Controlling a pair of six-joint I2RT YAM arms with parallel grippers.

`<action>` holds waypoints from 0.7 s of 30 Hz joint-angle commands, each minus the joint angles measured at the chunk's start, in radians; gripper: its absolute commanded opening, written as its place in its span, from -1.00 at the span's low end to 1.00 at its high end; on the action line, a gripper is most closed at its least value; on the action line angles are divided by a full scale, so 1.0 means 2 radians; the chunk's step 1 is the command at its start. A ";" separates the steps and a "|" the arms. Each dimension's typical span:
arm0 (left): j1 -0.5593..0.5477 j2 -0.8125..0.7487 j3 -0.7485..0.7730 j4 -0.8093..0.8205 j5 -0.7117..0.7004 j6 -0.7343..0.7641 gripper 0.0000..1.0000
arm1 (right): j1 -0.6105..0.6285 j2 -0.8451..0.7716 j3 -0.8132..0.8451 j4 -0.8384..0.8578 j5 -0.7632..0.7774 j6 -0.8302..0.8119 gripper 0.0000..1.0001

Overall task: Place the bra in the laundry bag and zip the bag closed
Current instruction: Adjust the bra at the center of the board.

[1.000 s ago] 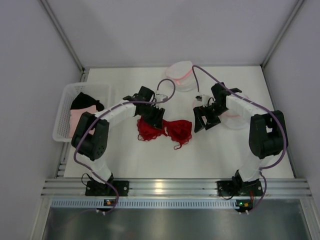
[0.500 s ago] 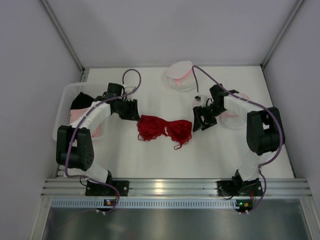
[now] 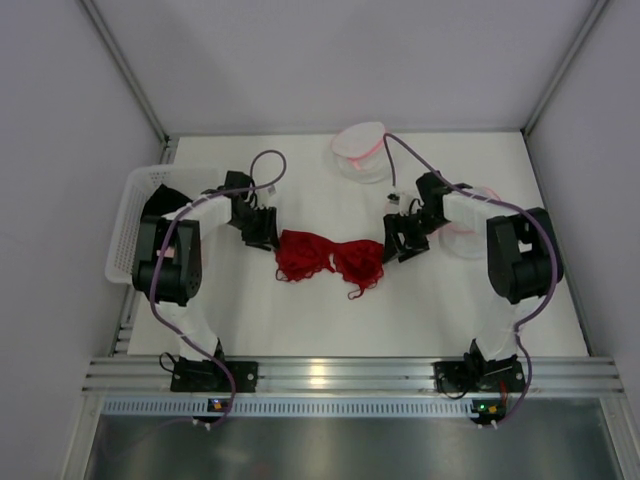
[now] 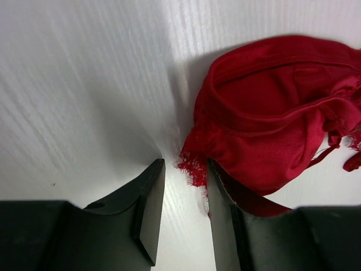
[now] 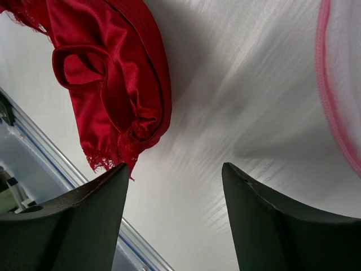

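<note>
The red bra (image 3: 330,258) lies spread flat on the white table between my two grippers. My left gripper (image 3: 264,236) stands open at the bra's left end. In the left wrist view the bra (image 4: 271,107) has its lace fringe just inside the narrow gap of that gripper (image 4: 185,169), with bare table between the fingers. My right gripper (image 3: 400,245) is open at the bra's right end. Seen from the right wrist, the bra (image 5: 113,79) ends beside the left finger, and that gripper (image 5: 175,172) holds nothing. A white mesh laundry bag (image 3: 362,150) with pink trim sits at the back.
A second pink-trimmed mesh bag (image 3: 468,238) lies partly under my right arm; its edge (image 5: 338,96) shows in the right wrist view. A white basket (image 3: 128,225) with black and pink clothes stands at the left. White walls close in three sides.
My left gripper pulled off the bra's left cup to its left end, and the arm swung left. My right gripper narrowed somewhat and edged toward the bra's right end.
</note>
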 commanded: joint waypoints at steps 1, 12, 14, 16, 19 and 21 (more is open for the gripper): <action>0.004 0.005 0.019 0.039 0.045 0.010 -0.18 | 0.005 0.009 0.003 0.031 -0.027 0.009 0.36; 0.016 0.008 0.014 0.052 0.096 0.006 -0.86 | 0.009 0.045 0.028 0.050 -0.059 0.028 -0.05; 0.021 -0.009 0.008 0.051 0.101 0.009 -1.00 | 0.012 0.049 0.033 0.053 -0.067 0.030 -0.25; 0.024 -0.024 0.004 0.051 0.109 0.012 -1.00 | 0.013 0.054 0.036 0.058 -0.075 0.031 -0.44; 0.024 -0.049 -0.004 0.051 0.126 0.011 -1.00 | 0.016 0.055 0.037 0.069 -0.094 0.051 -0.62; 0.024 -0.063 -0.007 0.051 0.137 -0.001 -1.00 | 0.018 0.056 0.040 0.075 -0.103 0.055 -0.82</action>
